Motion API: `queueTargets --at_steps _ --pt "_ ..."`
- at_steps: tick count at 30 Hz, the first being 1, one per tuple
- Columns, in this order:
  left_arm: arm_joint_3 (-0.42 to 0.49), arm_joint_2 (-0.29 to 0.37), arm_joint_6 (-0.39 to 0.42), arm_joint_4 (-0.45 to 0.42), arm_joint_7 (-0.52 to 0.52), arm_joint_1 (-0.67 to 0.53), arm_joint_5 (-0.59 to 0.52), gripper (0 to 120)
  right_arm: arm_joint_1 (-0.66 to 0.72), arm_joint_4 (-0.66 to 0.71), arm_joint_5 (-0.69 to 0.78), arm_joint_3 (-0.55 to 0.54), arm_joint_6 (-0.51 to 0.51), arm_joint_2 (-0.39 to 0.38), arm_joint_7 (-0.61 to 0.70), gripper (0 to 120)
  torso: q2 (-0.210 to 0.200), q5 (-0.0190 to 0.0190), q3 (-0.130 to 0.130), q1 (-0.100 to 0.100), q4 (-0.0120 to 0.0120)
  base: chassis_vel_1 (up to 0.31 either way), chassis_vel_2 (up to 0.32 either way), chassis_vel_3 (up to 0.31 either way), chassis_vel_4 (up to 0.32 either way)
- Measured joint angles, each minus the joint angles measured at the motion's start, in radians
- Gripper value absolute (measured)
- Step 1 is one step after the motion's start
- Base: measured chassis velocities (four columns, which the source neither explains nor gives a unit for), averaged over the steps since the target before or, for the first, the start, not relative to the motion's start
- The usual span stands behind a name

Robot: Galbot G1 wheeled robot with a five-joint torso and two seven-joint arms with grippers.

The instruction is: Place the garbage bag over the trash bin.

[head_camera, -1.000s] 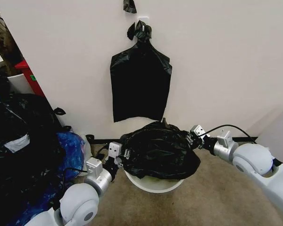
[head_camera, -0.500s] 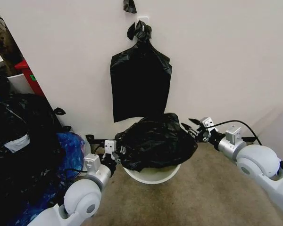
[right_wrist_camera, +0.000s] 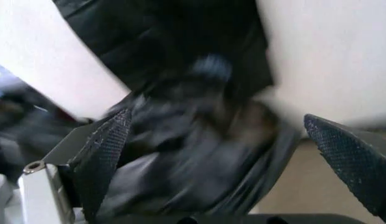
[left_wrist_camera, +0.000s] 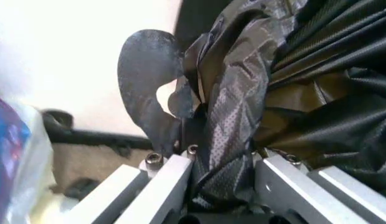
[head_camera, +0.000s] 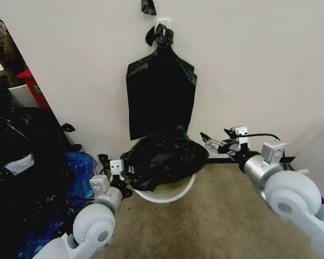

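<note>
Nearest the camera in the head view, the left arm reaches forward from the lower left, and the left claw [head_camera: 125, 174] is clamped on the left edge of the thin, glossy black plastic garbage bag [head_camera: 163, 157]. The left wrist view shows a bunched fold of that bag [left_wrist_camera: 233, 126] pinched between the claw's metal fingers [left_wrist_camera: 174, 175]. The bag lies heaped and crumpled over the top of the round white plastic trash bin [head_camera: 170, 191], covering most of its mouth, with the front of the rolled rim and wall showing below it. The bin stands on the brown carpeted floor [head_camera: 216, 221] just in front of the wall. The right claw [head_camera: 208, 141] is held in the air just right of the bag, apart from it, with its fingers [right_wrist_camera: 103, 154] spread wide and holding nothing. Farther back, a flat black bag [head_camera: 161, 97] hangs on the white wall [head_camera: 259, 70] above the bin.
</note>
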Motion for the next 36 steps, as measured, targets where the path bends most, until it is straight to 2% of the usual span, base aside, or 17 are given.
queueTargets --at_steps 4,5,8,9,10,15,29,34,36 --pt "0.01 0.003 -0.052 0.025 0.009 -0.005 0.064 0 -0.018 0.01 0.229 -0.014 0.085 0.088 0.051 100 0.0 0.0002 0.0 0.0 -0.0001 0.0 0.0 0.0 0.0" --pt "0.01 0.003 -0.052 0.025 0.009 -0.005 0.064 0 -0.018 0.01 0.229 -0.014 0.085 0.088 0.051 100 0.0 0.0002 0.0 0.0 -0.0001 0.0 0.0 0.0 0.0" --pt "0.015 -0.002 -0.074 0.032 0.015 -0.003 0.098 0 -0.037 0.01 0.314 -0.038 0.095 0.158 0.065 98 0.0 0.0001 0.0 0.0 0.0 0.0 0.0 0.0 0.0" --pt "0.017 -0.003 -0.076 0.031 0.016 -0.001 0.101 0 -0.05 0.01 0.325 -0.054 0.095 0.183 0.073 92 0.0 0.0001 0.0 0.0 0.0 0.0 0.0 0.0 0.0" --pt "0.018 -0.004 -0.077 0.026 0.017 0.0 0.102 0 -0.064 0.009 0.327 -0.07 0.095 0.204 0.079 87 0.0 0.0001 0.0 0.0 0.0 0.0 0.0 0.0 0.0" --pt "0.019 -0.006 -0.074 0.015 0.023 0.002 0.107 0 -0.098 0.006 0.292 -0.099 0.09 0.243 0.082 84 0.0 0.0001 0.0 0.0 -0.0003 0.0 0.0 0.0 0.0" --pt "0.018 -0.004 -0.062 0.0 0.042 -0.001 0.111 0 -0.083 -0.016 0.195 -0.131 0.084 0.249 0.062 71 0.0 0.0001 0.0 0.0 -0.0001 0.0 0.0 0.0 0.0" --pt "0.016 -0.003 -0.061 -0.008 0.053 0.0 0.115 0 -0.067 -0.051 0.13 -0.163 0.079 0.256 0.038 52 0.0 0.0002 0.0 0.0 0.0 0.0 0.0 0.0 0.0" --pt "0.016 -0.003 -0.062 -0.009 0.053 0.0 0.115 0 -0.066 -0.054 0.124 -0.165 0.079 0.257 0.037 49 0.0 0.0001 0.0 0.0 0.0 0.0 0.0 0.0 0.0"
